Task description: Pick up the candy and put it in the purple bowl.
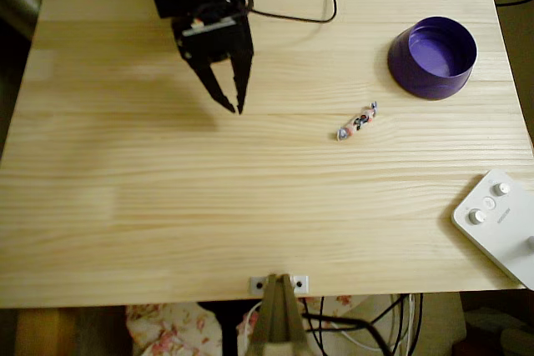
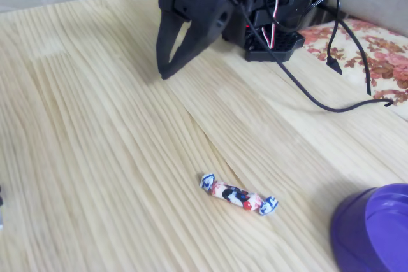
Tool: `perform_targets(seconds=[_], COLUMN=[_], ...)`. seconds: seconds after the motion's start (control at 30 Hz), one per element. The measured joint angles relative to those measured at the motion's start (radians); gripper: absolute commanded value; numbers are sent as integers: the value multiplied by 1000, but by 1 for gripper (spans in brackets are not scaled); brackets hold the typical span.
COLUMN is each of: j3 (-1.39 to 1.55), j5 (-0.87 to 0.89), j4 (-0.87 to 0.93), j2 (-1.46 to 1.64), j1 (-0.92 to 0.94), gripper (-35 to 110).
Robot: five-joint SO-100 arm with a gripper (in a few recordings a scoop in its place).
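From my station I see the gripper (image 1: 233,108) hanging empty over the table (image 1: 167,206), its two black fingers pointing down and drawn close, with only a thin wedge of gap narrowing to the tips in the overhead view. In the fixed view the gripper (image 2: 164,73) looks nearly closed too, the dark fingers meeting at a point just above the wood; nothing is held between them. Behind it sits the black arm body (image 2: 255,4), with red and white wires showing, and a black cable (image 2: 306,97) trailing across the tabletop toward the floral cloth (image 2: 376,55) at the edge.

Taking the candy (image 1: 357,122) as my landmark: it lies flat on the bare wood, tilted diagonally in the overhead view. In the fixed view the candy (image 2: 238,197) shows a pale wrapper with dark and red marks and twisted blue-white ends. The gripper is well apart from it, to the left and slightly higher in the overhead view. The purple bowl (image 1: 432,57) stands upright to the candy's upper right, near but not touching, its lighter inside showing nothing in it. The white device (image 1: 501,223) with round knobs sits well away to the candy's lower right, at the table's corner.
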Motion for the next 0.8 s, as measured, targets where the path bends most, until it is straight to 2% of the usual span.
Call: perform_targets(seconds=[0.8], j3=[-213], j5=[17], j4=[133], j2=[-3], j1=[-202], gripper=[-1])
